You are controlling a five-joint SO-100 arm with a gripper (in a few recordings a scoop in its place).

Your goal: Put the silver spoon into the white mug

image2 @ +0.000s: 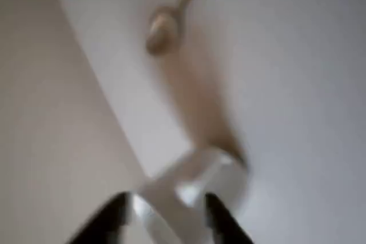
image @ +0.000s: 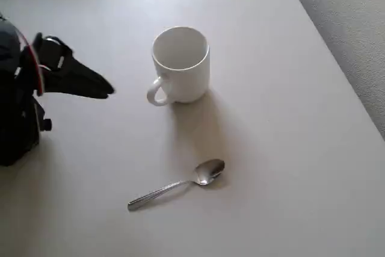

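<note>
Standing upright: glossy white ceramic mug (image: 180, 64) (looped handle lower left).
Spoon: slim shiny silver teaspoon (image: 175, 185), flat on table, apart.
Gripper: black two-finger pincer (image: 103, 88), fingers apart, empty.

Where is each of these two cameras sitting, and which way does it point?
Overhead view: fixed above the table, looking down on the white mug and silver spoon; the black arm with its gripper shows at the left edge.
Wrist view: rides on the arm, looking past two dark fingertips at the blurred mug and spoon.
Shared: mug, spoon, table, gripper.
</note>
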